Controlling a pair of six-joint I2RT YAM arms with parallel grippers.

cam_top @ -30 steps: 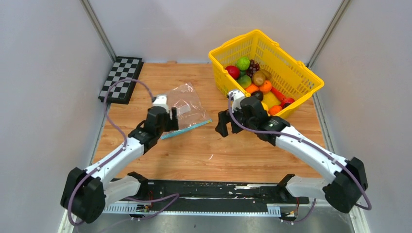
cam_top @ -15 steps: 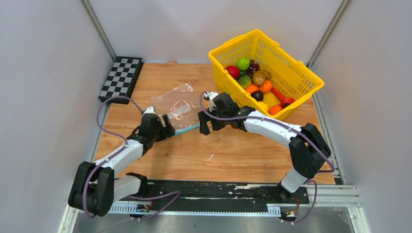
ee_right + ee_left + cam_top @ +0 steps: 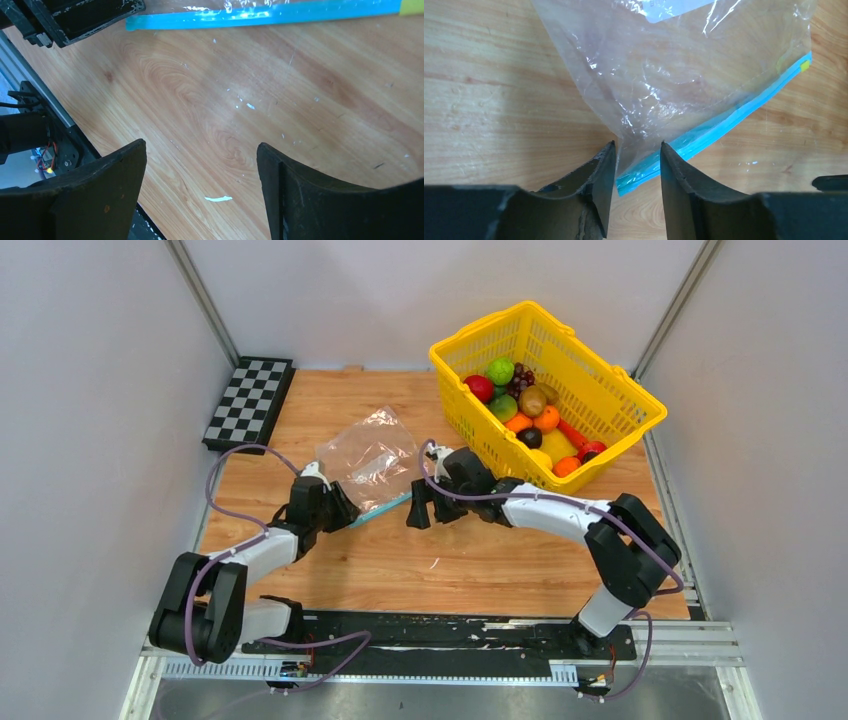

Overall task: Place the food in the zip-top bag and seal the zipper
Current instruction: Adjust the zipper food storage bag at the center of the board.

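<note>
The clear zip-top bag [image 3: 368, 452] lies flat on the wooden table, its teal zipper [image 3: 385, 508] along the near edge. My left gripper [image 3: 345, 510] sits low at the bag's near left corner. In the left wrist view its fingers stand apart either side of that corner [image 3: 638, 145], with the zipper [image 3: 724, 122] end between them, and are not pressed on it. My right gripper [image 3: 418, 512] hovers open at the zipper's right end, over bare wood [image 3: 201, 145]; the zipper [image 3: 260, 15] runs just beyond its fingertips. The food [image 3: 530, 410], several fruits, is in the yellow basket [image 3: 600, 380].
The yellow basket stands at the back right, close behind the right arm. A checkerboard [image 3: 250, 400] lies at the back left by the wall. Grey walls close in both sides. A black rail runs along the near edge.
The right arm swung left from the basket down to the zipper's right end. The left gripper dropped back to the bag's near left corner and its jaws narrowed.
</note>
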